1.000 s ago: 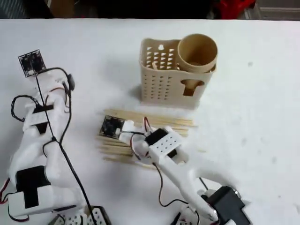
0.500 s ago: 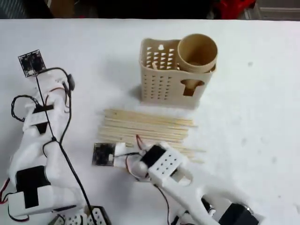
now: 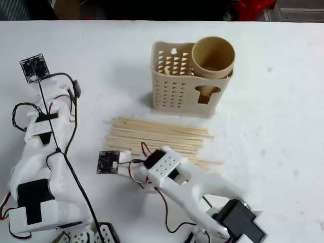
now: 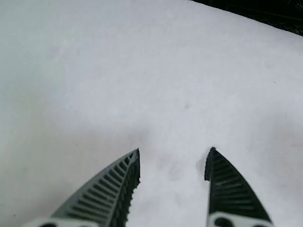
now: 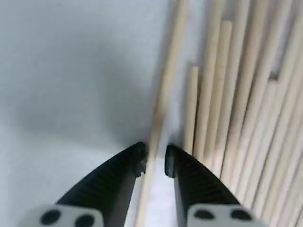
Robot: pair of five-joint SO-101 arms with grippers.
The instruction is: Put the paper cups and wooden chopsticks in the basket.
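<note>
Right wrist view: right hand (image 5: 155, 163) is partly open around the outermost chopstick (image 5: 170, 71). Lifting level would probably spare neighbouring chopsticks (image 5: 251, 94).

Broad white table (image 3: 283, 126), dark strip beyond its far edge, red object (image 3: 253, 7) behind

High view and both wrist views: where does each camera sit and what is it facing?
High view: fixed above, looking down at table, basket, chopsticks; left arm and right arm show.
Left wrist view: on left arm, facing the tabletop; left gripper open.
Right wrist view: on right arm, facing down; right gripper partly open around one chopstick.
Shared: chopsticks, in high and right wrist views.
</note>
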